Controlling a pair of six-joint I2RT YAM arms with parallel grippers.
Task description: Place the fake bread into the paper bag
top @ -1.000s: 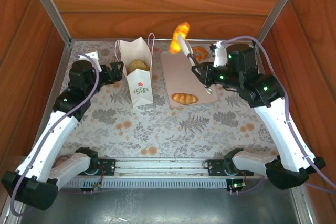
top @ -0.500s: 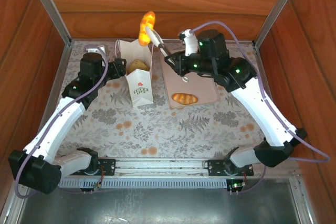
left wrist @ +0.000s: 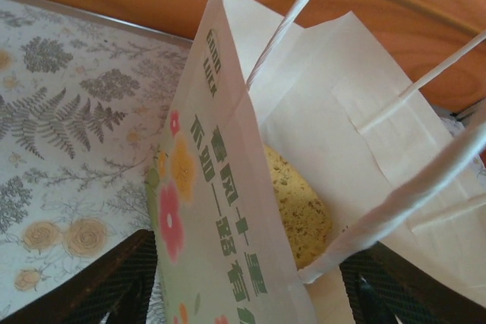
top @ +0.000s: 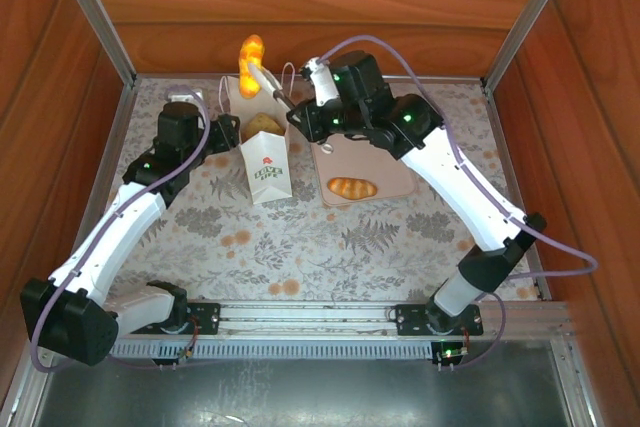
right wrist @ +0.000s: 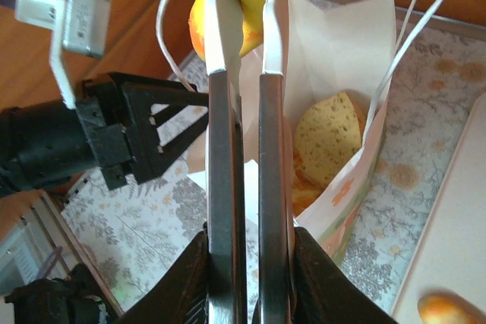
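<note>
Top external view, items as I read them from my desk. Paper bag (top: 265,162): upright on the floral table (top: 330,237), just left of the beige tray (top: 395,182), mouth open. Fake bread: one golden roll (top: 250,55) pinched at the tips of the metal tongs (top: 272,87), above the bag's mouth; one slice (top: 262,125) inside the bag; one ridged roll (top: 352,188) lying on the tray. Right gripper (top: 300,115): clamped tight on the tongs. Left gripper (top: 228,130): at the bag's left side. Left wrist view shows its fingers (left wrist: 106,286) spread apart with the bag wall between them; whether they touch the paper I cannot tell.
</note>
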